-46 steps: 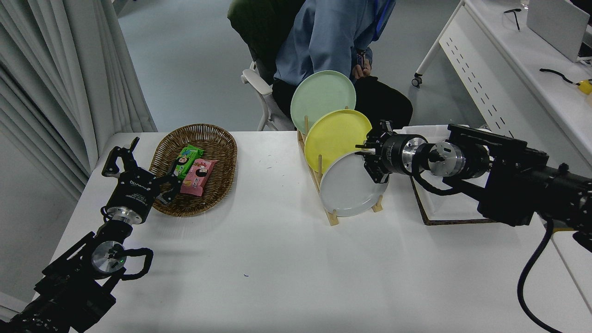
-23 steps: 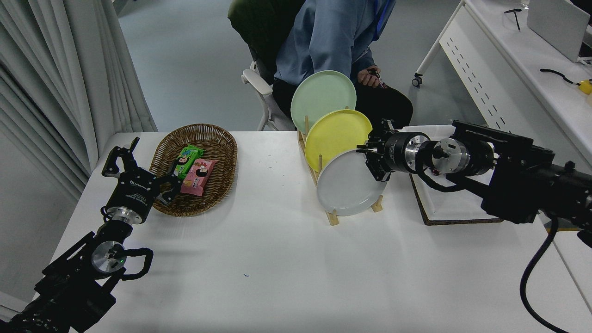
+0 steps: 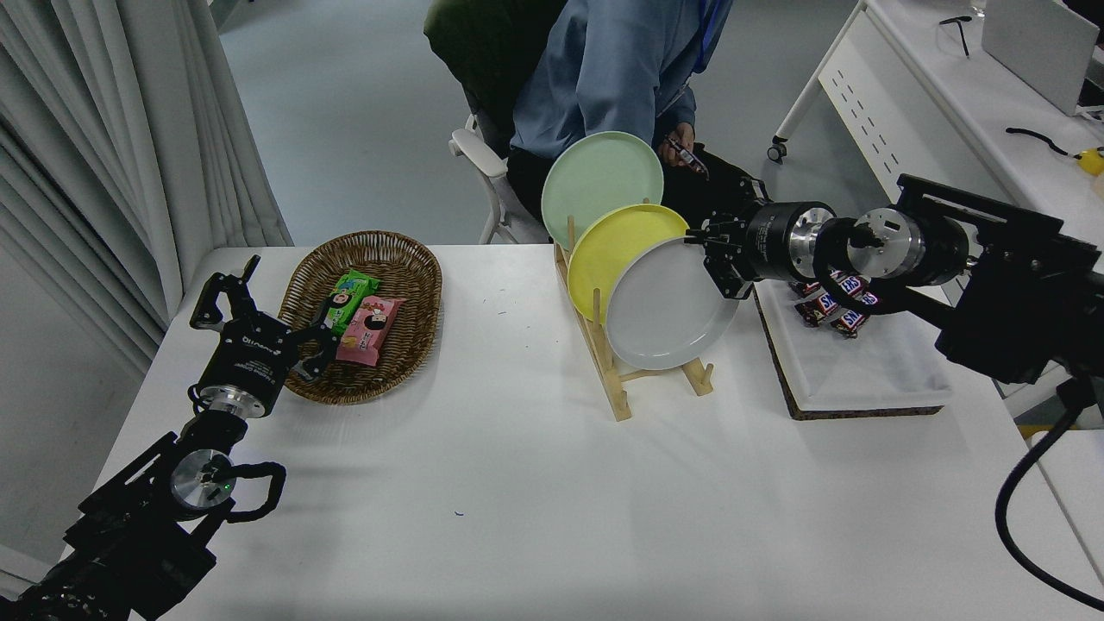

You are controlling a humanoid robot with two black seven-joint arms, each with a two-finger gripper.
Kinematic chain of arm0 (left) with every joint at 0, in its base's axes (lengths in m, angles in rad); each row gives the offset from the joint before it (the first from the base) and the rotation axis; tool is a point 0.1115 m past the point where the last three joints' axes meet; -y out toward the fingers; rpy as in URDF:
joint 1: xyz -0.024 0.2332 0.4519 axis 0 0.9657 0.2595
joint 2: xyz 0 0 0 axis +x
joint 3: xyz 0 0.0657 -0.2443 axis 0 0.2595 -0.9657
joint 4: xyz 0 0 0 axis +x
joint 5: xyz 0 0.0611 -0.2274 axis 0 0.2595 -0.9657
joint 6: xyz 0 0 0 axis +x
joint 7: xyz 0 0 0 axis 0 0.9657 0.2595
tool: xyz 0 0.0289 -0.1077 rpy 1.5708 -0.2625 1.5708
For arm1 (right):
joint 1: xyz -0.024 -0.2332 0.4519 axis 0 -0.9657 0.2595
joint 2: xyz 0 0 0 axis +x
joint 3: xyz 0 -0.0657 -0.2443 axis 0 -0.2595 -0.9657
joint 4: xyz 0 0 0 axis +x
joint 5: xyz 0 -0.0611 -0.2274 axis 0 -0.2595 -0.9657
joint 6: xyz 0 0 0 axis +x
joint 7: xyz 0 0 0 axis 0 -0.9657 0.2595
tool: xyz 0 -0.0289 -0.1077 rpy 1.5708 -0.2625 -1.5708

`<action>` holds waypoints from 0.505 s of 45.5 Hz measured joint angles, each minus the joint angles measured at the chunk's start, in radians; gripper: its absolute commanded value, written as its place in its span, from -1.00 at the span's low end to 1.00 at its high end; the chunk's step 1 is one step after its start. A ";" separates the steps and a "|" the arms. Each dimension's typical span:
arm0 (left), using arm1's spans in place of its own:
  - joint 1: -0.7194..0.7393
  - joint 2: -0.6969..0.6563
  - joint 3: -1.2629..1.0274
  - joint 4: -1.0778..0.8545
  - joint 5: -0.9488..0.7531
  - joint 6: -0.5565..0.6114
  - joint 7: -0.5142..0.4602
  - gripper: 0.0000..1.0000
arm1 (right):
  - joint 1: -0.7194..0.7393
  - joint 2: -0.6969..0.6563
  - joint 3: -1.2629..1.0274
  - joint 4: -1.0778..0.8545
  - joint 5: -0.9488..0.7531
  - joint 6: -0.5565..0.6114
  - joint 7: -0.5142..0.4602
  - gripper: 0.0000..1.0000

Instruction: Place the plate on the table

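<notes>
The light-grey plate hangs upright above the front slots of the wooden rack, lifted clear of it. My right gripper is shut on the plate's upper right rim. The yellow plate and the pale green plate stand in the rack behind it. The white table spreads out in front. My left gripper is parked open at the lower left, beside the basket.
A wicker basket holds a green and a pink snack pack. A white tray with Snickers bars lies right of the rack. A person in blue sits at the far side, holding a small object. A white desk stands at the upper right.
My right gripper has lifted the grey plate up and a little right, out of the rack's front slot. The arm has risen, uncovering the Snickers bars. The person's hand has moved.
</notes>
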State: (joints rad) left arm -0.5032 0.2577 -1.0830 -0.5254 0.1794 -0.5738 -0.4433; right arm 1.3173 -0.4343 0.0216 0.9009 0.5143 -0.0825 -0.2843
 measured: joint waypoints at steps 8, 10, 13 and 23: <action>0.000 0.000 0.000 0.000 0.000 0.000 0.000 1.00 | 0.009 -0.057 0.028 0.067 0.003 0.002 -0.005 -1.00; 0.000 0.000 0.000 0.000 0.000 0.000 0.000 1.00 | 0.011 -0.072 0.035 0.085 0.003 0.002 -0.006 -1.00; 0.000 0.000 0.000 0.000 0.000 0.000 0.000 1.00 | 0.016 -0.096 0.049 0.111 0.003 0.002 -0.006 -1.00; 0.000 0.000 0.000 0.000 0.000 0.000 0.000 1.00 | 0.041 -0.153 0.079 0.155 0.013 -0.003 -0.009 -1.00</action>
State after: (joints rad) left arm -0.5031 0.2577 -1.0830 -0.5255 0.1795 -0.5737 -0.4433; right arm 1.3584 -0.5871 0.1007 1.0558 0.5271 -0.0857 -0.2931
